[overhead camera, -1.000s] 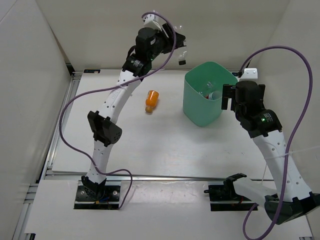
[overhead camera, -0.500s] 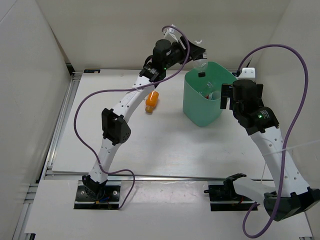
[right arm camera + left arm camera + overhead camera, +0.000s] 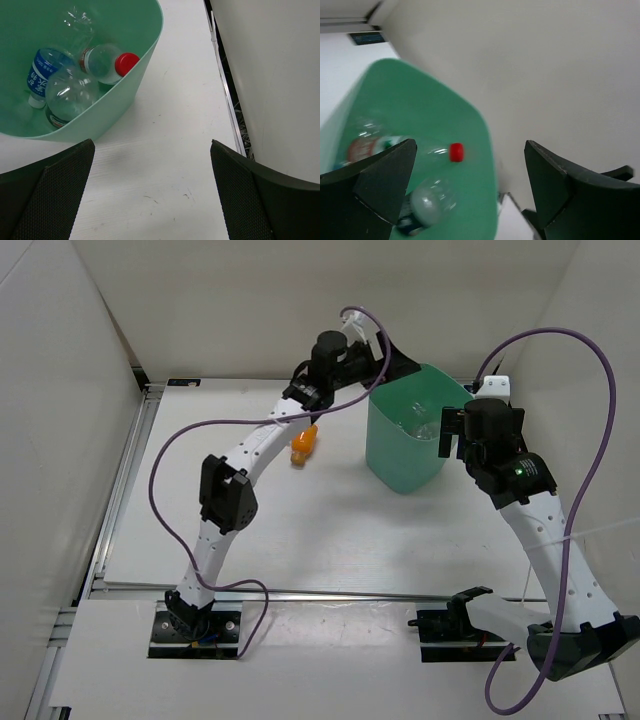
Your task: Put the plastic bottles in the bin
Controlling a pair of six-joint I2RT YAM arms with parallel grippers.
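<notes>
The clear bottle (image 3: 70,95) that hung in the left gripper (image 3: 396,362) half a second ago is no longer held. It now lies in the bin (image 3: 400,458), directly below that gripper and resting against the others. Next to it are the red-capped bottle (image 3: 107,61) and the blue-labelled bottle (image 3: 42,75), all three crowded together at the bottom. In the left wrist view the fingers stand wide apart with nothing between them, and the bin's mouth shows straight beneath. The release is done, and three of the four bottles look to be in place.

The orange bottle (image 3: 304,442) is the one still out. It lies on its side on the table (image 3: 300,530), to the left of the left gripper and nearer the arm bases. It is well apart from the bin and partly under the left arm's own forearm. It has not shifted over the last second.

The right gripper (image 3: 450,435) hangs with the bin just to its left, its fingers also spread and empty, and it has barely moved. The likely next step is for the left arm to draw back from over the bin, come down to the orange bottle and close on it, since that bottle lies on its side of the table.
</notes>
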